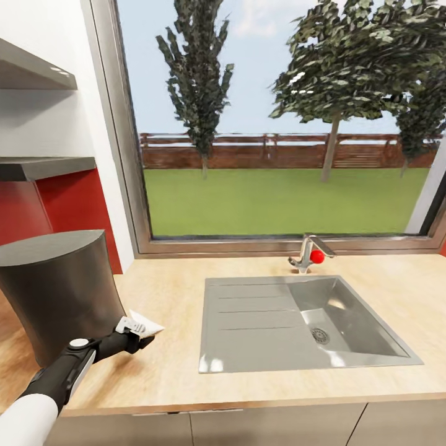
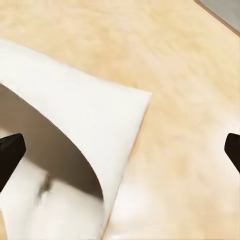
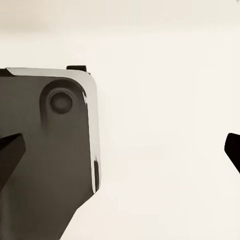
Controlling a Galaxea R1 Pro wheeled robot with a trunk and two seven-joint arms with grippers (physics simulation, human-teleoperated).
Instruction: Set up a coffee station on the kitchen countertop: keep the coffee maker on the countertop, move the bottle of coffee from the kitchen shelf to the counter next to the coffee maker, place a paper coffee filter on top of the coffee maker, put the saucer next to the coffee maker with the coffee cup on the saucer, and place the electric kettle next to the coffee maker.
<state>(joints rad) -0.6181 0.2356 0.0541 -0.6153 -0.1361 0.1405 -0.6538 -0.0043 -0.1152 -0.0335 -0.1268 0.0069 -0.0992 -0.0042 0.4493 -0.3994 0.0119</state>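
1. In the left wrist view the two black fingertips (image 2: 10, 152) stand wide apart and hold nothing; the paper coffee filter (image 2: 75, 150) lies just beside one of them.
2. In the head view the left gripper (image 1: 137, 328) touches the filter on the countertop (image 1: 179, 291), at about 4 o'clock from the coffee maker (image 1: 59, 291).
3. The right gripper (image 3: 120, 150) is wide open and empty.
4. Risk, as I judge: thin paper can slide or crumple if the fingers close off centre.
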